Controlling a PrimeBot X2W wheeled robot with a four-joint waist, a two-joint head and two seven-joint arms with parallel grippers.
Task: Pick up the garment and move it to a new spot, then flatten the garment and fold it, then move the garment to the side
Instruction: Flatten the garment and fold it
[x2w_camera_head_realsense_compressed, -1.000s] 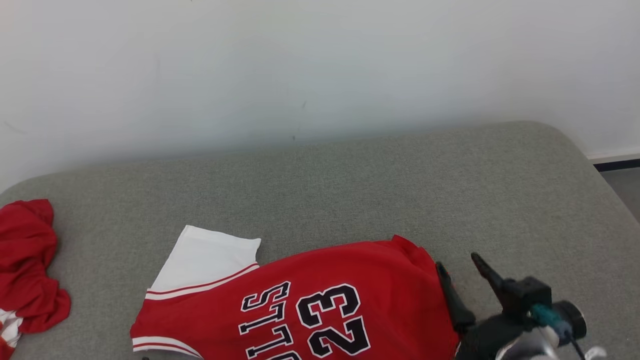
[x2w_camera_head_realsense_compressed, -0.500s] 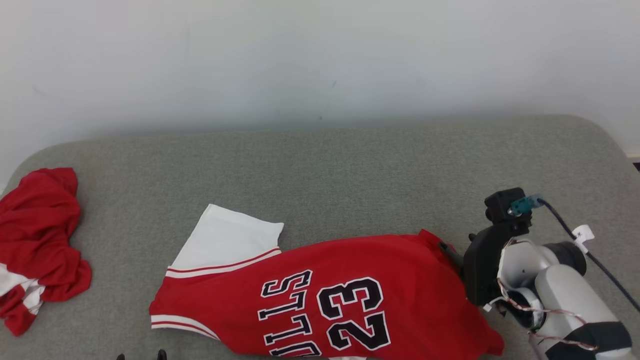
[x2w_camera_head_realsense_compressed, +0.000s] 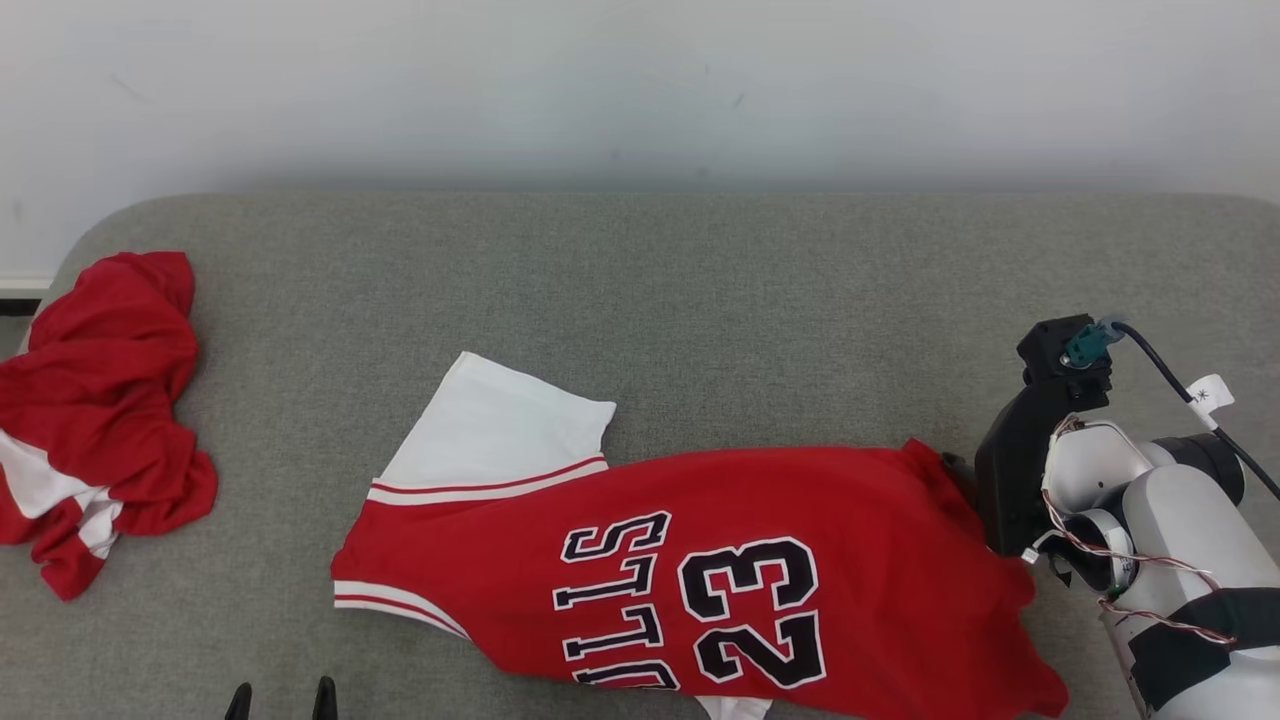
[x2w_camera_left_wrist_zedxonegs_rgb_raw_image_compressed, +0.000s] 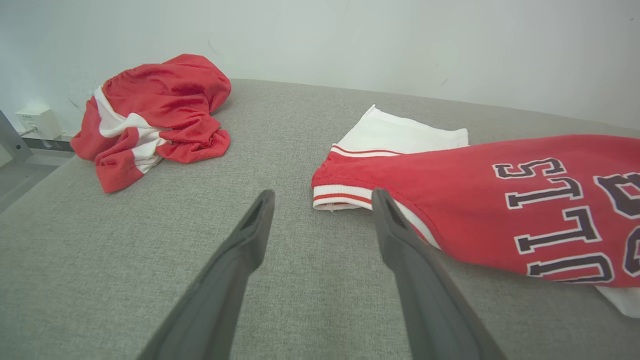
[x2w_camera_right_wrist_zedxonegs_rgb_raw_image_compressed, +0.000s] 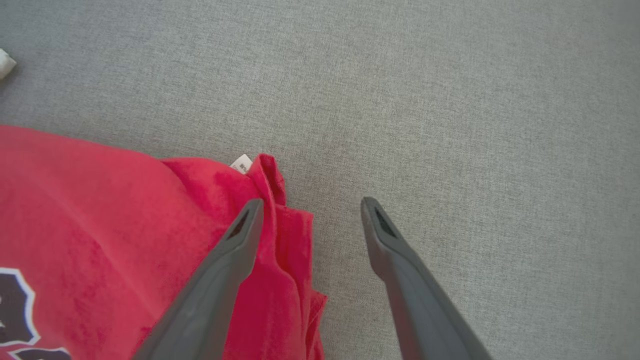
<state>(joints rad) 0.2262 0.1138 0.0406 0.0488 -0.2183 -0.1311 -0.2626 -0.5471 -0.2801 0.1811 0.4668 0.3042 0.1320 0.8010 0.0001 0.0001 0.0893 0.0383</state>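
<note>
Left end effector (x2w_camera_left_wrist_zedxonegs_rgb_raw_image_compressed: 322, 197): released, fingers spread wide, nothing between them. It hangs low over the grey padded surface (x2w_camera_head_realsense_compressed: 700, 300), tips at the bottom left edge of the head view. In the left wrist view the striped hem corner sits just past the right-hand finger.

Right end effector (x2w_camera_right_wrist_zedxonegs_rgb_raw_image_compressed: 311, 202): also released, gripping nothing. In the right wrist view one finger lies over the bunched red edge and the other over bare grey. Can't tell if the first finger touches the cloth.

Jersey (x2w_camera_head_realsense_compressed: 700, 560): red, "23" and lettering face up, lying mostly flat at lower centre of the head view. A white panel (x2w_camera_head_realsense_compressed: 500, 420) sticks out at its upper left. Its right edge is rumpled, with a small white label (x2w_camera_right_wrist_zedxonegs_rgb_raw_image_compressed: 241, 163) showing there.

Crumpled red-and-white garment (x2w_camera_head_realsense_compressed: 100, 400): far left of the head view, well apart from the jersey.
</note>
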